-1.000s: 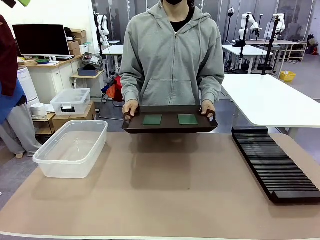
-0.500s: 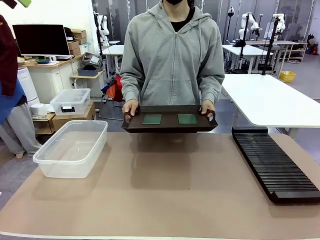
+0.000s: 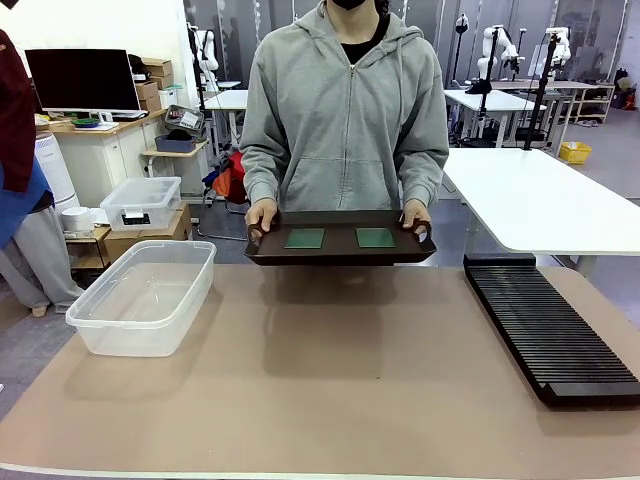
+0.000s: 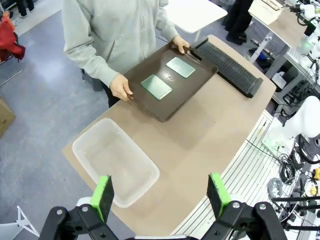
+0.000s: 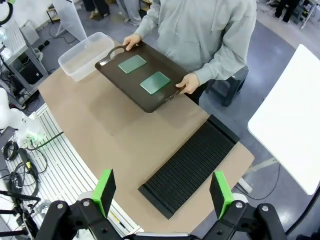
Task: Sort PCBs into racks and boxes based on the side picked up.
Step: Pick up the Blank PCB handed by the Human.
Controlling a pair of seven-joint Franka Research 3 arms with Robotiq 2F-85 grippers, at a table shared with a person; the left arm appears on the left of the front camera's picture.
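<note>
At the table's [image 3: 330,400] far edge, tray [image 3: 340,256] and both PCBs [image 3: 304,238] stay unmoved.

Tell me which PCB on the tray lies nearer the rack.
The right PCB, on the tray's rack side; the other PCB lies toward the tub.

left tool [image 4: 161,194], right tool [image 5: 163,193]: jaws wide apart
</note>
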